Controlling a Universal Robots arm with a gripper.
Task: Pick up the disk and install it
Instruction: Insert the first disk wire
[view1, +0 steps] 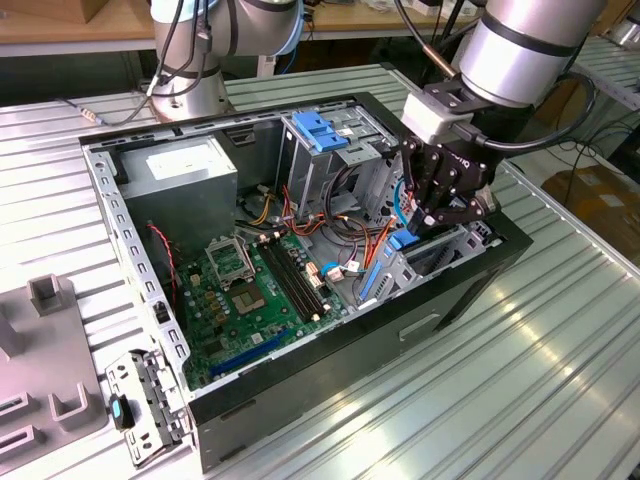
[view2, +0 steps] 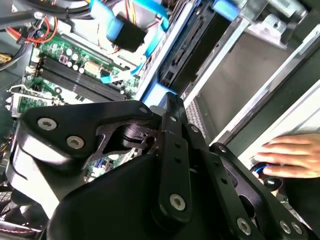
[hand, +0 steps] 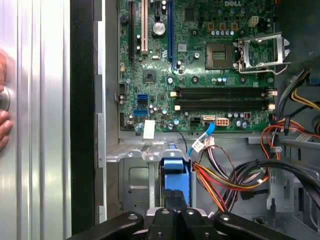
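Silver arm (view1: 520, 50) — black screw-studded gripper (view1: 432, 222)

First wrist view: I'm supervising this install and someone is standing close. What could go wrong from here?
1. The loose cables lie right beside the disk at the gripper; they could snag or get pinched.
2. A person's hand is over the table beside the case; it could be struck.
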